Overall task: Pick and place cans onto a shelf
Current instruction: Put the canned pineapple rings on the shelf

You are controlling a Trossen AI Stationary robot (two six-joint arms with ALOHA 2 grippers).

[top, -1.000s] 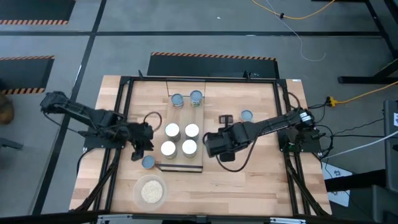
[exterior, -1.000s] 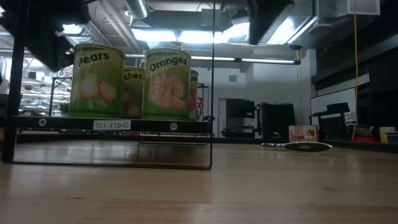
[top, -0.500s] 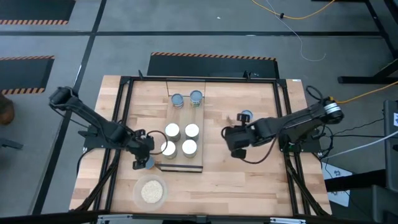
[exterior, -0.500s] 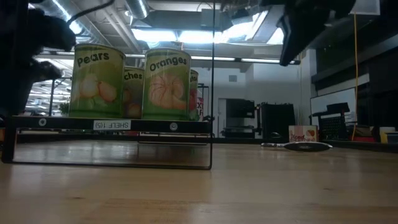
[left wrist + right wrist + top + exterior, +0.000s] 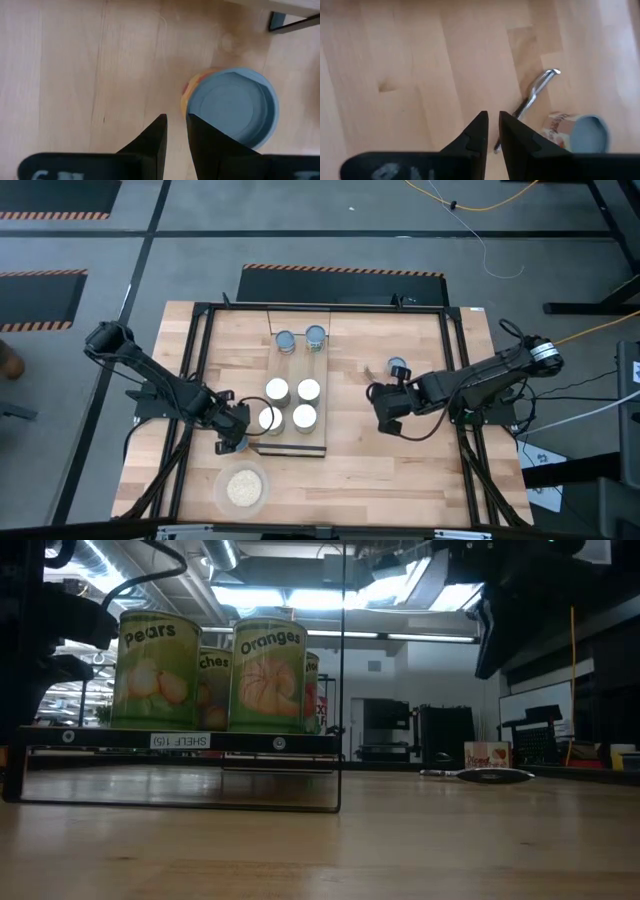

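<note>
The light-wood shelf (image 5: pixel 296 442) carries several cream-topped cans (image 5: pixel 277 390), labelled Pears (image 5: pixel 155 670) and Oranges (image 5: pixel 268 675) in the low view. Two more cans (image 5: pixel 285 341) stand at its far end. A blue-grey-topped can (image 5: pixel 242 445) (image 5: pixel 230 107) stands on the table by the shelf's near left corner. My left gripper (image 5: pixel 230 438) (image 5: pixel 175 125) hangs over its edge, fingers slightly open. My right gripper (image 5: pixel 383 408) (image 5: pixel 493 120) is slightly open and empty, right of the shelf. Another blue-grey-topped can (image 5: pixel 398 367) (image 5: pixel 580 132) stands beyond it. My left gripper points down beside the blue-grey-topped can. One finger (image 5: pixel 210 145) shows in front of the can's rim (image 5: pixel 192 100). I cannot tell whether it touches the can.
A round dish of beige grains (image 5: pixel 243 487) stands near the front edge, left of centre. A thin metal tool (image 5: pixel 530 100) lies on the table next to the right-hand can. Bare wood lies between the shelf and my right gripper.
My left gripper has gone toward the table's near edge, from beside the shelf to over the blue-grey-topped can at the shelf's near left corner. My right gripper has gone toward the table's right edge, away from the shelf.
</note>
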